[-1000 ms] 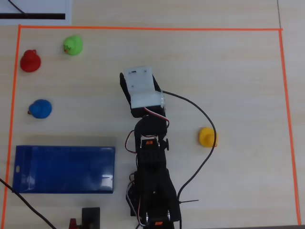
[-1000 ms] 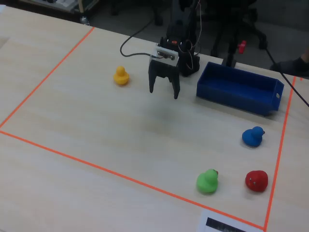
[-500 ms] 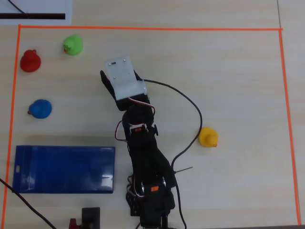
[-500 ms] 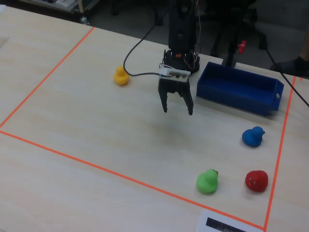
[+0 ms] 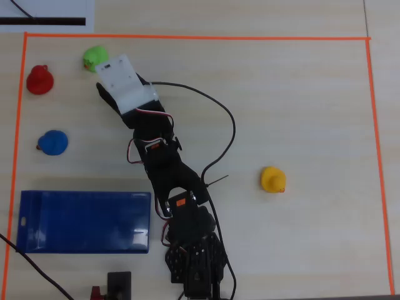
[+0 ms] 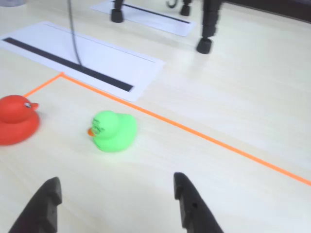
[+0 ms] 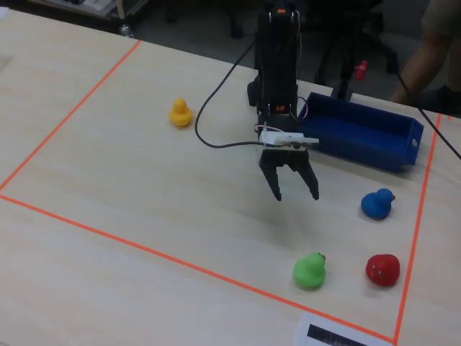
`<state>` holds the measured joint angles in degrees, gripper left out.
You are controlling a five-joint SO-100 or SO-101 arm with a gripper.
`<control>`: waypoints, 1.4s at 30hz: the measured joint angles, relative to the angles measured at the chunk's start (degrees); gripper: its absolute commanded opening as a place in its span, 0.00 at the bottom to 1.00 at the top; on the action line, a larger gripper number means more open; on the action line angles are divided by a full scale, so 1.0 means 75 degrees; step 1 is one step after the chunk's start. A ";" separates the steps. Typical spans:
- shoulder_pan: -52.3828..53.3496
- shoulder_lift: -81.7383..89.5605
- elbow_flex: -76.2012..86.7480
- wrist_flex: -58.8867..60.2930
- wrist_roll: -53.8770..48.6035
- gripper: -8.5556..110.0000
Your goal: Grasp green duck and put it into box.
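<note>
Wrist view, near edge: black two-finger gripper [image 6: 116, 206], fingers spread wide, nothing between them, hanging above the pale wood-grain table [image 6: 252, 87]. Just beyond the fingertips sits the small bright green rubber duck [image 6: 113, 131], orange beak pointing left, upright on the table, clear of the gripper. Left of it, close but not touching, a red rubber duck [image 6: 17, 119]. Farther back runs the orange tape line [image 6: 214, 139], then a white paper sheet with a black stripe [image 6: 82, 56].

Fixed view: green duck and red duck [image 7: 382, 269] are nearest the camera, at the right. The gripper [image 7: 295, 193] hangs open above the table, a bit beyond the green duck [image 7: 310, 270]. Farther right is a blue rubber duck [image 7: 377, 204]. Behind it lies the glossy dark-blue rectangular box [image 7: 360, 133], low-rimmed, holding nothing visible. A yellow rubber duck [image 7: 180, 113] sits alone at far left.

Overhead view: green duck [image 5: 94, 58] partly hidden by the arm's white block [image 5: 125, 84].
</note>
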<state>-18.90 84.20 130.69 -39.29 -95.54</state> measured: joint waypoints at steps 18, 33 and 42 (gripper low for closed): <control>-0.0656 -0.3293 -0.3785 0.0199 -0.0059 0.34; -0.0480 -0.5320 -0.6293 0.0961 -0.0082 0.33; -0.0199 -0.5988 -0.7277 0.1383 -0.0023 0.32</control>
<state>-20.39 39.29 76.11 -28.92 -95.71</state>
